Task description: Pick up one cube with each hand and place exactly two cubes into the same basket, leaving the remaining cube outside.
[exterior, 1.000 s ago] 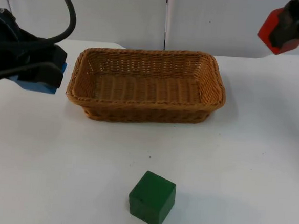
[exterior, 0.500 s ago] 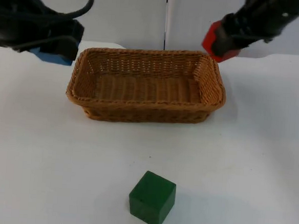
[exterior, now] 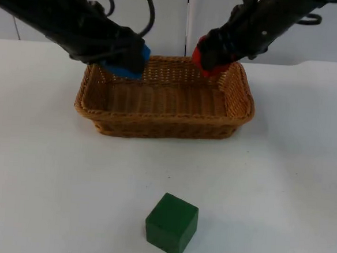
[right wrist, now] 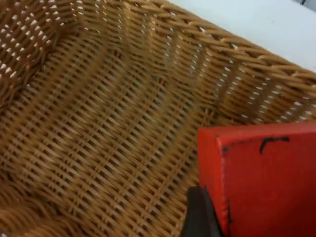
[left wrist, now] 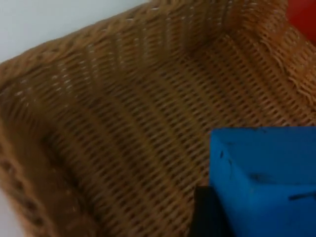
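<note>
White table top ending at a grey partition wall. Nearest the camera, green cube sits alone on the table, well apart from the basket, nothing touching it; judged the one to leave outside. Further back, wicker basket in mid-table, long axis running left-right, nothing on its floor. At its far rim both arms are in. Left gripper over the far-left corner, jaws clamped on the blue cube; in the left wrist view the blue cube hangs above the woven floor, not resting on it. Right gripper over the far-right part of the rim, jaws clamped on the red cube; in the right wrist view the red cube sits above the floor close by the far wall. Key relation: each cube is held above the basket interior, the floor straight below the jaws, blue toward the left end, red toward the right, apart from each other. Judged step: both carries about done, release comes next; lowering first would cut bounce.
</note>
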Available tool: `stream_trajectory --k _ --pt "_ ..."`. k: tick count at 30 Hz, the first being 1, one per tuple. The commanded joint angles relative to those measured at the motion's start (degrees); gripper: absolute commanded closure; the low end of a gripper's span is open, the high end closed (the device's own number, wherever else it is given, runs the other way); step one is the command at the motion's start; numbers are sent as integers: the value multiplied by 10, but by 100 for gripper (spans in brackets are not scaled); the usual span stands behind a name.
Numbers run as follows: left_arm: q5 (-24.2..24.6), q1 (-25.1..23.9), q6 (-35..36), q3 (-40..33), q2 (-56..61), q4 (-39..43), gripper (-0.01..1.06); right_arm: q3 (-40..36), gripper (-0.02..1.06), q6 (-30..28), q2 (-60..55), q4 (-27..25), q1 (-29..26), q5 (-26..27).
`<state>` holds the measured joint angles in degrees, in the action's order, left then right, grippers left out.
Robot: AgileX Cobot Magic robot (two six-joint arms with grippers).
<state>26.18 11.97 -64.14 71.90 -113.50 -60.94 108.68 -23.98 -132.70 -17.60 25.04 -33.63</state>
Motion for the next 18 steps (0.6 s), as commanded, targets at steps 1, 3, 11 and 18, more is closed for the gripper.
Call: stream_trajectory --k 1,3,11,18 --pt "5 3 -20 20 -21 -31 105 10 105 1 -11 -14 8 8" --pt "5 3 -20 36 -41 -31 105 10 105 1 -21 -24 8 18" --pt "-7 3 -46 62 -92 -45 105 10 105 1 -43 -41 9 41" --pt "-30 3 -46 62 -101 -44 105 10 105 1 -55 -43 9 43"
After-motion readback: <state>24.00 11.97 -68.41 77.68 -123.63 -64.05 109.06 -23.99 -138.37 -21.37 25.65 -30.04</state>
